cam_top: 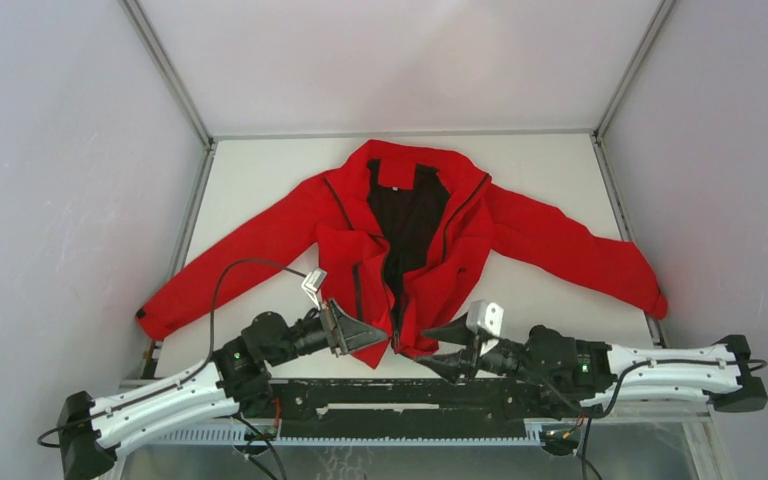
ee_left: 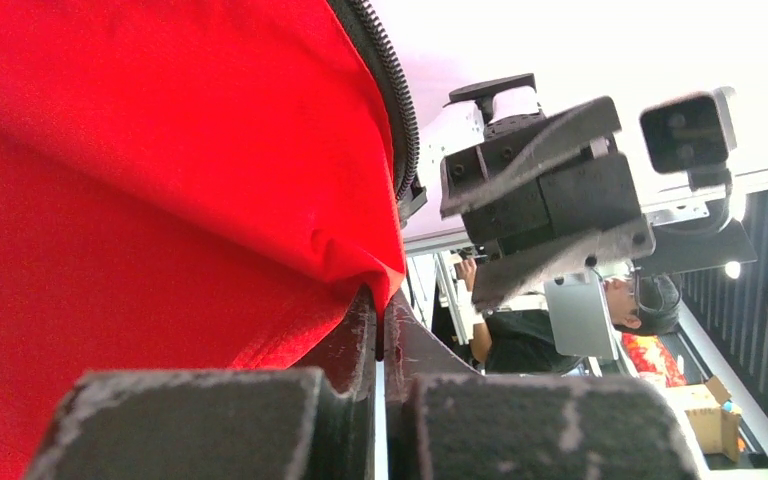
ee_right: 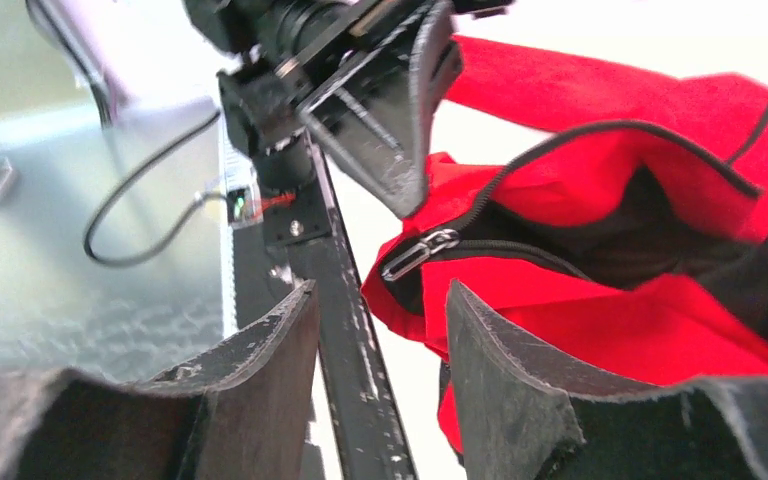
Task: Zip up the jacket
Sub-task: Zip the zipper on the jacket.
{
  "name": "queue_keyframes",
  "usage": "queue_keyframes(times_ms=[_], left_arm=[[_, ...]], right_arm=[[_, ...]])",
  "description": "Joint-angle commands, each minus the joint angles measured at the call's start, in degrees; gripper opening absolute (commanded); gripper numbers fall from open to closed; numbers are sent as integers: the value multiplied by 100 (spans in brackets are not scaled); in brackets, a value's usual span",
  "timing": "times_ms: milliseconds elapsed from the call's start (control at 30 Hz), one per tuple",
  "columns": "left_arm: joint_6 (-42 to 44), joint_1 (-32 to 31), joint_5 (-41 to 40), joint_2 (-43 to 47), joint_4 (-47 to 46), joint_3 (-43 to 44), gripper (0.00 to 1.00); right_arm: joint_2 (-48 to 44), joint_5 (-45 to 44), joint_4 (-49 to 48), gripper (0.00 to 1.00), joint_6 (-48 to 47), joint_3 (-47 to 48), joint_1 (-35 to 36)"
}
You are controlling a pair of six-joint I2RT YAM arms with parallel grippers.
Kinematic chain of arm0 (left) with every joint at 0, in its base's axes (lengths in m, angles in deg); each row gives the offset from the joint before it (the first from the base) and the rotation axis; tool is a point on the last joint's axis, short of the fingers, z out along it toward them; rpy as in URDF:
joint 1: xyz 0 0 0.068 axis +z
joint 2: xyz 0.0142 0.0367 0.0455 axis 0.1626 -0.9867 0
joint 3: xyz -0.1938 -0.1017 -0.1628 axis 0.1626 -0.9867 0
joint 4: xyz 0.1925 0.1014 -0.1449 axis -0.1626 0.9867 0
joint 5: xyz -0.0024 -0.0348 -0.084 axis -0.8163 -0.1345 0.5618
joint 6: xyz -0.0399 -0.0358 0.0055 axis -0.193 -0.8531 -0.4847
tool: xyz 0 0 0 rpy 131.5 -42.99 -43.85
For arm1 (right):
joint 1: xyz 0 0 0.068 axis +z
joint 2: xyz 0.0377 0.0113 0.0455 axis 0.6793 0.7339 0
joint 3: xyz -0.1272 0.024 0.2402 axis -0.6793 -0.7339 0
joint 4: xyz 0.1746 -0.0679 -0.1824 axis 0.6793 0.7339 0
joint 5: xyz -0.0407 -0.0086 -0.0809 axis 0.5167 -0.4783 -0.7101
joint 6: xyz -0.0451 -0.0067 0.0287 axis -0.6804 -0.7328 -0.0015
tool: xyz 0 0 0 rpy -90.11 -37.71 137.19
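The red jacket (cam_top: 360,235) lies face up on the table with its sleeves spread and its front open, showing black lining. My left gripper (cam_top: 378,334) is shut on the bottom hem corner of the jacket's right front panel (ee_left: 365,262), next to the dark zipper teeth (ee_left: 392,95). My right gripper (cam_top: 438,350) is open and empty just right of the hem. In the right wrist view the silver zipper pull (ee_right: 420,252) lies at the bottom of the zipper, just beyond my open fingers (ee_right: 285,345).
The black rail (cam_top: 400,395) of the arm mount runs along the table's near edge, right below both grippers. The white table (cam_top: 560,160) is bounded by metal frame posts and grey walls.
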Motion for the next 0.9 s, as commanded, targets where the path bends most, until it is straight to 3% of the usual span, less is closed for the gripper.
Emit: queue_keyframes(times_ms=[0, 167, 433, 667, 867], left_arm=[[-150, -36, 41, 49, -402, -116, 0], [-186, -36, 61, 39, -407, -136, 0], [-204, -35, 76, 33, -447, -163, 0], [-233, -36, 100, 40, -505, -180, 0], [-246, -35, 118, 61, -472, -183, 0]], right_arm=[[221, 573, -336, 57, -2047, 229, 351], [736, 15, -754, 58, -3805, 229, 948], [1808, -1901, -2402, 60, -6548, 56, 1962], [2774, -2561, -3391, 61, -7678, -54, 2162], [3214, -2668, -3583, 61, -7781, -108, 2176]])
